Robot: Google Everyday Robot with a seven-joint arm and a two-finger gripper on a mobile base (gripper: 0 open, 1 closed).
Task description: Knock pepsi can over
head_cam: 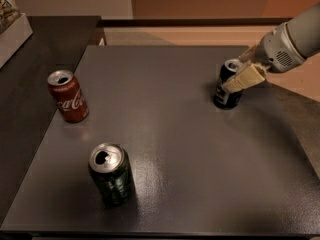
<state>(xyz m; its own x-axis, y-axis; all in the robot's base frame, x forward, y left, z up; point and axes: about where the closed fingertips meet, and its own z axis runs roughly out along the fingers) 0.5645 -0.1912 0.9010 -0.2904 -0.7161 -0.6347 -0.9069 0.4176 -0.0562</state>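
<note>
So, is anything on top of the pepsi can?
Its silver top is bare; the pepsi can stands upright on the table. The gripper covers part of its upper side.

The single camera sits high above the near edge of the dark grey table and looks steeply down and forward across it; the tabletop fills most of the frame, its near edge running along the bottom, its far edge lying below a strip of tan and orange-brown background; the view is near enough that the dark green can, at near left, shows its opened top; the red Coca-Cola can stands farther back on the left; the arm enters from the upper right, cut off by the frame edge; the gripper lies at far right, against the upper part of the pepsi can; a darker counter fills the far left.
</note>
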